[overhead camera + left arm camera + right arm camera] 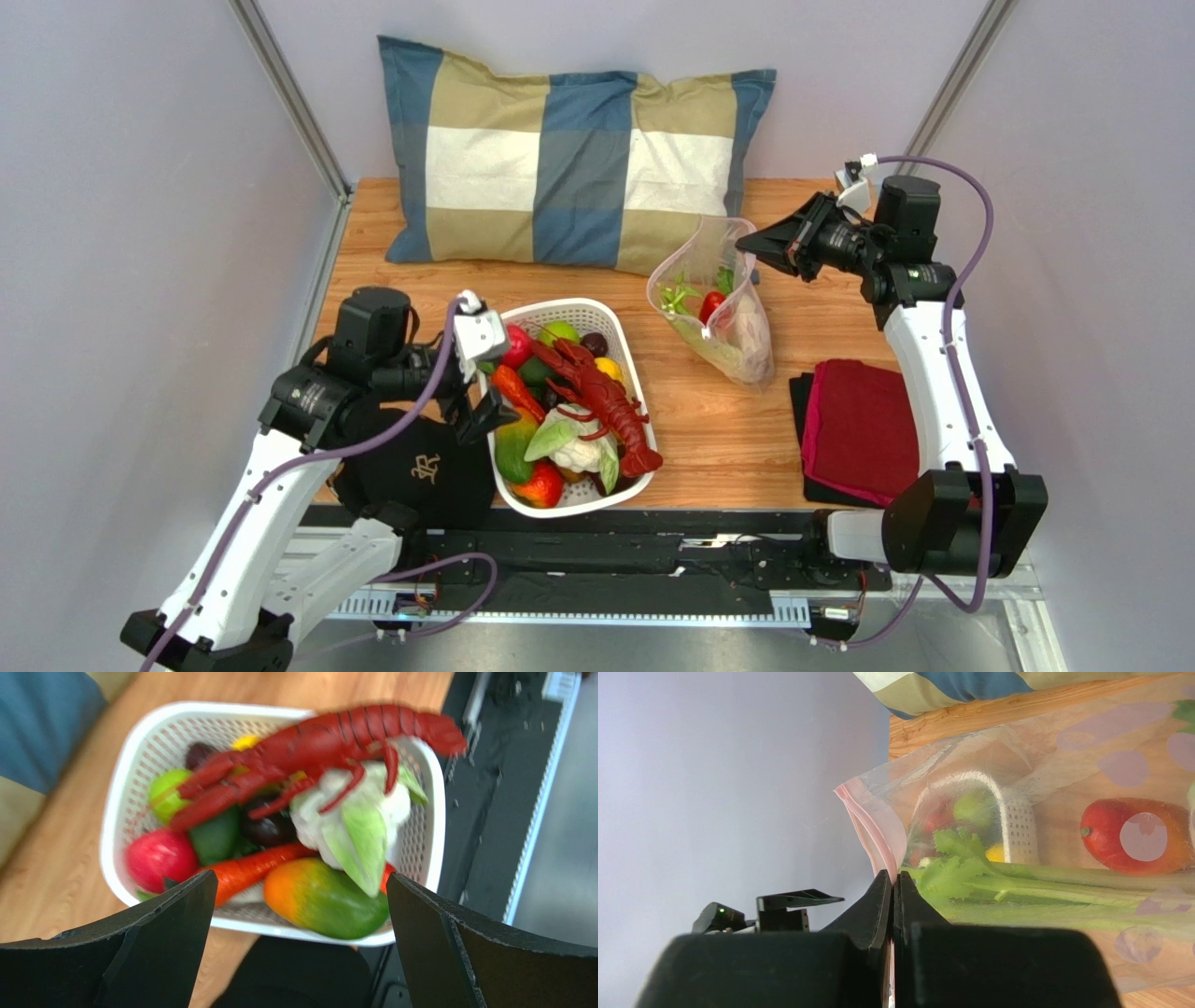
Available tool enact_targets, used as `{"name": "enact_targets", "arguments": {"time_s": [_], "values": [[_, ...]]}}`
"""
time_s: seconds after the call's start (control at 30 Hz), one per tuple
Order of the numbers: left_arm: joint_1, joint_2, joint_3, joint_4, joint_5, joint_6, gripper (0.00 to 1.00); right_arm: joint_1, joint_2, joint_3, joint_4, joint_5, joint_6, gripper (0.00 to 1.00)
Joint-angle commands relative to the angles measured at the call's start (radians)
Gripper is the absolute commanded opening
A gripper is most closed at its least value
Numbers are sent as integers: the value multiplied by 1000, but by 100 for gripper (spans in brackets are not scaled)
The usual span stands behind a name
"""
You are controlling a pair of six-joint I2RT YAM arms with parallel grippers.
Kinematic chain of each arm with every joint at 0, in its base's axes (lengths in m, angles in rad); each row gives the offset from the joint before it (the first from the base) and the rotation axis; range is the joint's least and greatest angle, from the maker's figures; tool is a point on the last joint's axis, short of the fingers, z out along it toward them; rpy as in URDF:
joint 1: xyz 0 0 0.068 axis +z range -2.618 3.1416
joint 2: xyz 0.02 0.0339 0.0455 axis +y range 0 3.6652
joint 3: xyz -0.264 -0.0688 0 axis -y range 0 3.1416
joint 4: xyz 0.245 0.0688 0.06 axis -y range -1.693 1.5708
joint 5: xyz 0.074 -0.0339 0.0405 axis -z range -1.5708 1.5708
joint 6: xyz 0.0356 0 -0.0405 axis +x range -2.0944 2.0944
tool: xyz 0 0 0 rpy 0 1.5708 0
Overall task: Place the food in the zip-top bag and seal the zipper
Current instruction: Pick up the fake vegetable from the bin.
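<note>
- At the far left we see the left gripper [298, 903], its fingers spread wide and holding nothing. It hangs over the near left rim of the white basket [116, 829].
- The basket holds most of the food: a red lobster [316, 745], a carrot [246, 871], a mango [326, 899], a round red fruit [160, 857] and a pale cabbage [351, 812].
- Behind the basket, a checked pillow [575, 154] leans on the back wall.
- Right of the basket, the clear bag [737, 329] rests on the wooden table [730, 434] with its mouth lifted. Inside it lie a leafy green stalk [1046, 882] and a red fruit [1130, 836].
- The right gripper [892, 882] has its fingers pressed together, pinching the bag's edge at the pink strip [868, 822].
- At the far right lies a folded red cloth [859, 427], apart from the bag.
</note>
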State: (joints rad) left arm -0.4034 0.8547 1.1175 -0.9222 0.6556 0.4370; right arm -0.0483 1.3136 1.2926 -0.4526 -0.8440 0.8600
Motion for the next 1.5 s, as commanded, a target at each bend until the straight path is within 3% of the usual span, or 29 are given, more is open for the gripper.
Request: {"name": "enact_targets", "arguments": {"time_s": [0.0,0.07,0.23,0.4,0.77,1.13,1.2,1.23,1.27,1.47], "values": [[2,-5,-91,-105,64,207,99,-1,-50,-3,-1,17,-45,0],[-18,3,-151,-99,67,258,99,-1,-60,-7,-18,22,-58,0],[-113,30,-255,-12,-51,198,99,-1,-73,-15,-26,33,-75,0],[-188,61,-285,80,-179,79,99,-1,-68,-13,-35,37,-81,0],[-255,145,-298,95,-467,23,99,-1,-48,-15,-31,33,-87,0],[-261,164,-240,-18,-329,68,99,-1,-45,-19,-26,26,-88,0],[-261,106,-240,-23,-289,104,86,-1,-45,-16,-29,28,-91,0],[-262,87,-239,-41,-274,121,71,-1,-45,-16,-29,28,-93,0],[-261,54,-236,-47,-252,127,66,-1,-45,-16,-29,26,-93,0],[-246,27,-193,-105,-205,163,62,-1,-42,-21,-23,25,-90,0]]}}
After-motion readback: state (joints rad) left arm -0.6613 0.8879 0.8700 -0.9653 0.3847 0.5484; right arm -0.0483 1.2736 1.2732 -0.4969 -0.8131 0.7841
